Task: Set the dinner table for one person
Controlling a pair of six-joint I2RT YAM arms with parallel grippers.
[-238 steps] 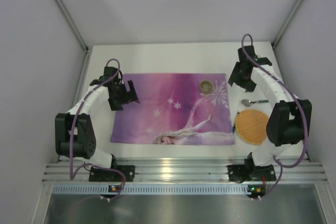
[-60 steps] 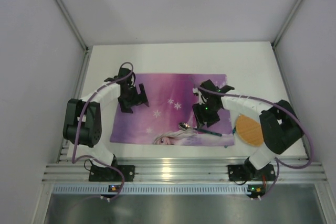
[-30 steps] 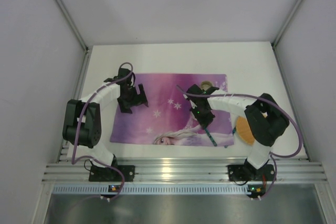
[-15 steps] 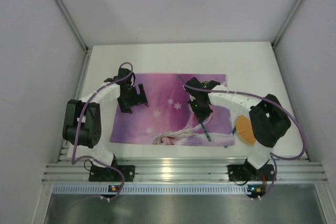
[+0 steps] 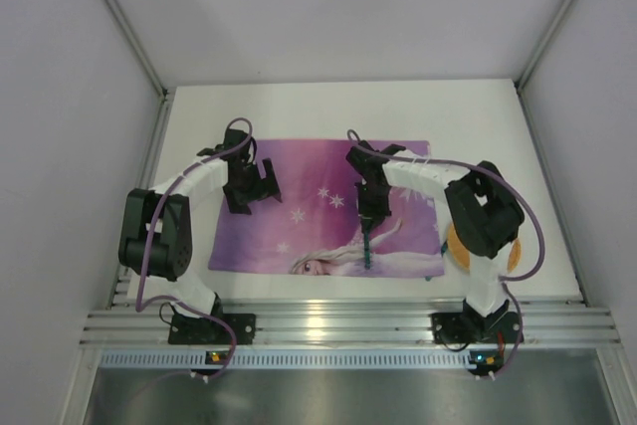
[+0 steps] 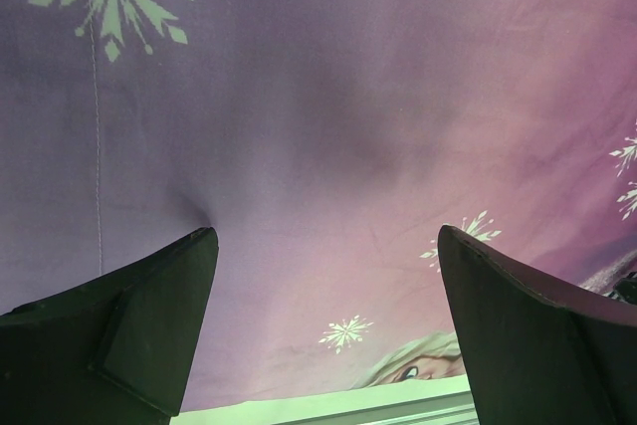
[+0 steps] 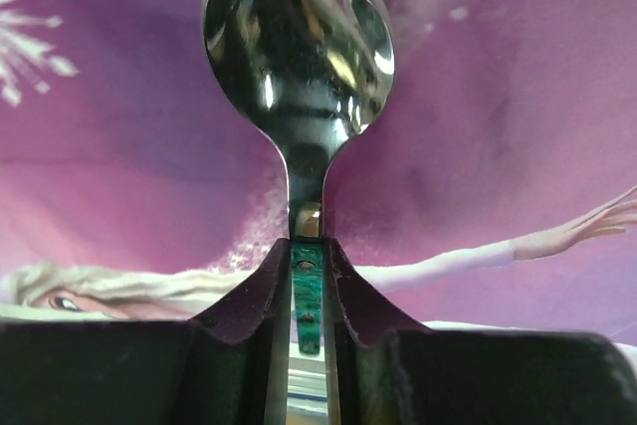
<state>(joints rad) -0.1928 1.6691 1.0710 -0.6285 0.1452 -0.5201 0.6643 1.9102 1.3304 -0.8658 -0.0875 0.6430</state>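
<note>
The dinner table (image 5: 299, 111) is the wide white top. A purple princess placemat (image 5: 309, 231) lies on it. My right gripper (image 5: 369, 214) hangs over the mat's right half, shut on a spoon (image 5: 367, 249) whose green handle points toward the near edge. In the right wrist view the shiny spoon bowl (image 7: 299, 37) stands out beyond my right gripper (image 7: 307, 246), and the green handle is pinched between the jaws. My left gripper (image 5: 255, 186) hovers over the mat's left part. In its own view the left gripper (image 6: 328, 236) stands wide open with only the placemat (image 6: 318, 126) between its fingers.
A round wooden disc (image 5: 458, 243) lies right of the mat, mostly hidden under my right arm. Grey walls close in the table on three sides. An aluminium rail (image 5: 328, 323) runs along the near edge.
My right arm has carried the spoon left over the mat, and the handle has swung round toward the near edge. The left arm has not moved.
</note>
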